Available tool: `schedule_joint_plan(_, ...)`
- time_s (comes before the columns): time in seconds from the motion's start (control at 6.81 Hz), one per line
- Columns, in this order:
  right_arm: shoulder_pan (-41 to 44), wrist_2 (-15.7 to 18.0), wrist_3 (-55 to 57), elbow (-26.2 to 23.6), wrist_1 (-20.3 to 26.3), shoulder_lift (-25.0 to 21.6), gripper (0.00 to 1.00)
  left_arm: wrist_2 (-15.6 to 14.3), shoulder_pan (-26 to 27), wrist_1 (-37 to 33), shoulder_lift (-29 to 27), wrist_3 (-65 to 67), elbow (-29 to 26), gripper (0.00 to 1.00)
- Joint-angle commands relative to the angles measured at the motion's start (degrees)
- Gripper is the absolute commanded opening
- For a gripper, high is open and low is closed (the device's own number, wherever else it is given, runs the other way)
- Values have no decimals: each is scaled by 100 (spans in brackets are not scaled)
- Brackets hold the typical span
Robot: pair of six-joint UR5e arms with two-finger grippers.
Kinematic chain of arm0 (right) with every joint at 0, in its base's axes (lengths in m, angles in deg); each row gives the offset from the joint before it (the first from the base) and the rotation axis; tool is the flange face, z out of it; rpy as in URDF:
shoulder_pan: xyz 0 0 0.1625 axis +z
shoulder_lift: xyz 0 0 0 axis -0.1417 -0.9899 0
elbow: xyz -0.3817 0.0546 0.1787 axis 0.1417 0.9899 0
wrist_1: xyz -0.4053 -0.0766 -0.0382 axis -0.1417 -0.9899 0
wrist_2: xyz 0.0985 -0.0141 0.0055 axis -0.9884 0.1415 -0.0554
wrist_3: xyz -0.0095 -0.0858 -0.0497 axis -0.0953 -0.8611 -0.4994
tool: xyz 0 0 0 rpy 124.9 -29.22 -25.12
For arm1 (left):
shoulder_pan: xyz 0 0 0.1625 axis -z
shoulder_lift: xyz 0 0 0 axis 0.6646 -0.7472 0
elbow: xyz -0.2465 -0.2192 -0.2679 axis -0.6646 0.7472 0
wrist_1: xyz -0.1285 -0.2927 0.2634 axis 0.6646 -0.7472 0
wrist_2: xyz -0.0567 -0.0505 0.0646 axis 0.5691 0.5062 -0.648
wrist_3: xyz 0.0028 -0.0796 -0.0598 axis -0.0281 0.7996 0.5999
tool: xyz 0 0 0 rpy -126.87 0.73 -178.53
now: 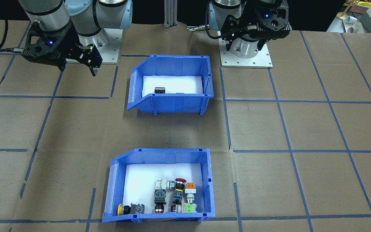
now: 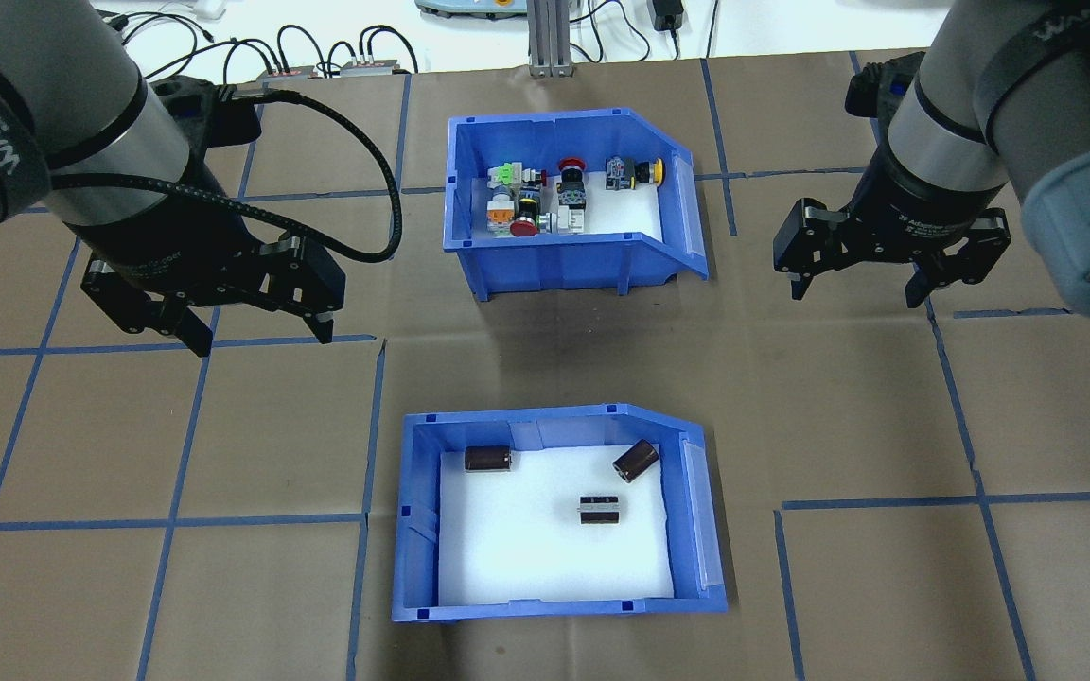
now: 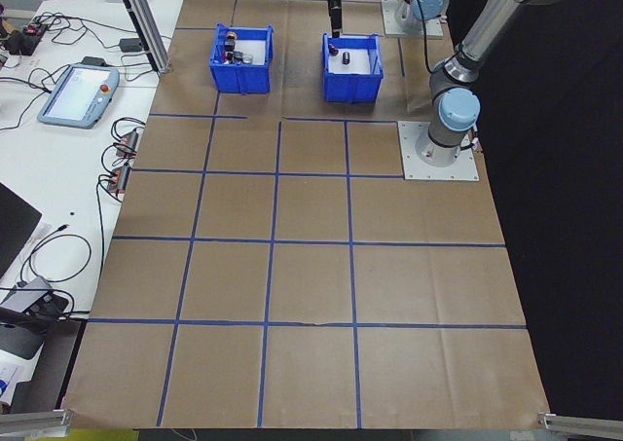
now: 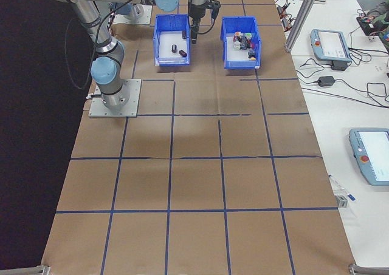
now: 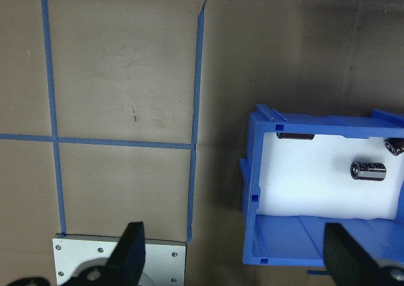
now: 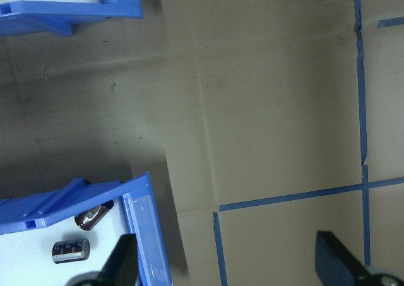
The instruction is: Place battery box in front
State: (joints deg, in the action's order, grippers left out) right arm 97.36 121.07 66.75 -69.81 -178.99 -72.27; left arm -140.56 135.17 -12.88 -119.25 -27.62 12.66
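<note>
Table (image 2: 867,605) is covered in brown paper with blue tape gridlines, and two blue bins sit in a column down its middle. The battery box (image 2: 554,515) is the one nearer the robot base, white-lined, open front toward the robot's right. The switch bin (image 2: 569,213) sits farther out, toward the operators' side, well apart from it with bare paper between.

Progress: looks like nothing is done yet. Battery box is untouched, no gripper on it, and the switch bin holds the forward spot. What's left, as I judge it: grasp the battery box, carry or slide it past or around the switch bin, release.

Left arm hangs above the table beside the gap between the bins. The left gripper (image 2: 256,336) points down with its fingers spread wide and empty. Right arm mirrors it on the other side; the right gripper (image 2: 855,291) is also wide apart and holding nothing. Both are clear of the bins.

Three small black cylinders lie loose inside the battery box: one (image 2: 488,459) at the back wall, one (image 2: 635,461) near the open front, one (image 2: 600,509) mid-floor. They could roll when the box moves.
</note>
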Motion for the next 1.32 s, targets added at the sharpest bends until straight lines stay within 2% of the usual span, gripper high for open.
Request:
schedule_joint_plan(0.0, 0, 35, -60, 7, 0, 2, 100, 0, 0, 0, -8, 0, 10, 99)
schedule_joint_plan(0.59, 0, 35, -191, 33, -9, 19, 100, 9, 0, 0, -8, 0, 27, 99)
schedule_joint_plan(0.88, 0, 35, -1084, 51, -123, 45, 100, -8, 0, 0, -61, 9, 19, 99)
schedule_joint_plan(1.17, 0, 35, -1422, 60, -167, 81, 100, 0, 0, 9, -96, 27, 27, 99)
